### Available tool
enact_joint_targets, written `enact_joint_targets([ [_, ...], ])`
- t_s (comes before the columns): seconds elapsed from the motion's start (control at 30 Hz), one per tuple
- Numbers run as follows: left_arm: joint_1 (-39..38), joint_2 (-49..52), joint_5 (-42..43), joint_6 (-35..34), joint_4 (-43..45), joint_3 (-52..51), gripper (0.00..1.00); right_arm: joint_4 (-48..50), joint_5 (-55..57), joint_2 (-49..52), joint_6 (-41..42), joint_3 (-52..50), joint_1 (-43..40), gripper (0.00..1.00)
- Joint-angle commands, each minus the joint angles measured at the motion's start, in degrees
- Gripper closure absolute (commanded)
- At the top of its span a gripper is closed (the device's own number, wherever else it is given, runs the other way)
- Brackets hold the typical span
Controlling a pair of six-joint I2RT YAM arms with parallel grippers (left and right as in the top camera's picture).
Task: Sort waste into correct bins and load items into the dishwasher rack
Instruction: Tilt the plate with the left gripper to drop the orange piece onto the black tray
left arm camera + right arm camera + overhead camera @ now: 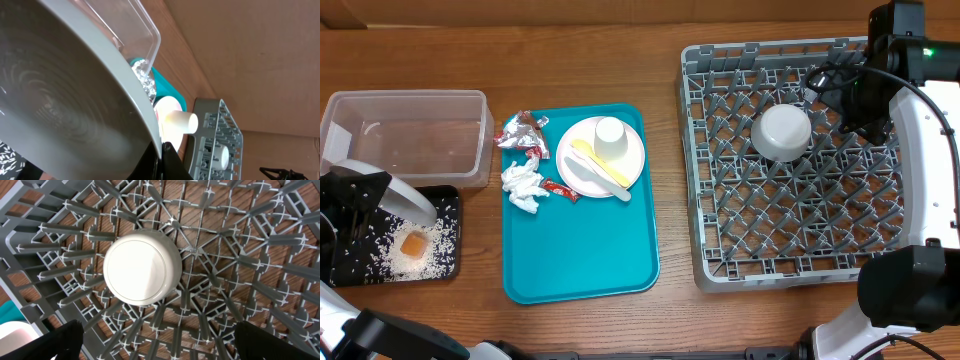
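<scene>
So, left end effector (pixel 162 155) pinches the rim of a tilted grey plate (pixel 405 198) over the black tray (pixel 445 235), which holds rice (pixel 432 240) and an orange cube (pixel 413 245); right end effector (pixel 160 347) spread wide above the upturned white bowl (pixel 781 132) in the dishwasher rack (pixel 790 250); cup (pixel 609 135), wrappers (pixel 520 130), napkin (pixel 525 187) on the teal tray (pixel 580 250).

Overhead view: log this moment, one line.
left end effector: shut on plate over black tray | right end effector: open by bowl in rack
</scene>
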Motion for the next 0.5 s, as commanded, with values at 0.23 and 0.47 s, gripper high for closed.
enact_joint_targets([
  [0.23, 0.0, -0.59, 4.59, -1.7, -0.98, -0.2, 0.96, 0.15, -0.31, -0.46, 0.26, 0.13, -0.04, 0.0],
  [0.47, -0.11, -8.35, 2.99, -3.67, -3.96, 0.94, 0.96, 0.15, -0.31, -0.46, 0.26, 0.11, -0.07, 0.0],
])
